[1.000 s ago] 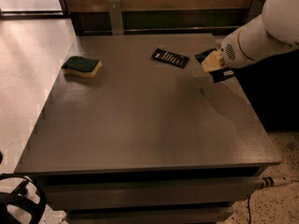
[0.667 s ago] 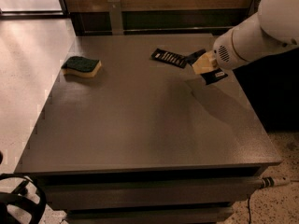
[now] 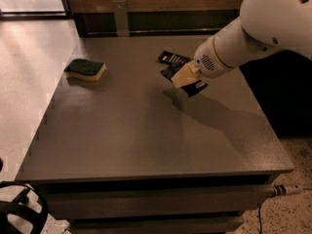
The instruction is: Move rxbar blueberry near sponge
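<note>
The sponge, dark green on top with a pale yellow base, lies on the grey table at the far left. My gripper, with tan fingers on a white arm, hangs over the table's far middle, right of the sponge. It is shut on the dark rxbar blueberry, whose ends stick out on either side of the fingers. The bar is held a little above the table and casts a shadow below it.
A flat black bar with white marks lies on the table just behind the gripper. A wooden wall and a dark ledge run along the table's far edge. Pale floor lies to the left, and a dark wheel sits at the lower left.
The gripper has moved left and toward the table's middle with the dark bar in it, passing in front of the black bar. The sponge and the black bar have not moved.
</note>
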Available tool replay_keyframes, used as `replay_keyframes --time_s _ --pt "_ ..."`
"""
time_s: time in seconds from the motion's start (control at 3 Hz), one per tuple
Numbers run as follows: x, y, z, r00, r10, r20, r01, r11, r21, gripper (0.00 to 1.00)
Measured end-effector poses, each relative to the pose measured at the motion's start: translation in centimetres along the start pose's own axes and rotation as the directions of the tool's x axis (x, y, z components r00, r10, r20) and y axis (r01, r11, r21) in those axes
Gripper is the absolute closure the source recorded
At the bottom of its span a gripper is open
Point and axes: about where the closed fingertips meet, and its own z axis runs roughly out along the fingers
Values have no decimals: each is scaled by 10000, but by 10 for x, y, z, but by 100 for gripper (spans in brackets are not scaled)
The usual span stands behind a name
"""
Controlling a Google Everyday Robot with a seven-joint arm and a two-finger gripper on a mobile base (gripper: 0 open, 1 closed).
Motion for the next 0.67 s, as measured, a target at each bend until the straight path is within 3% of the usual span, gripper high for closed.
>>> replay_keyframes --time_s 0.33,0.67 --pt "-17 28 19 9980 -632 87 637 9952 -743 100" --pt "-35 50 34 9924 -1193 303 1223 9843 -1276 100"
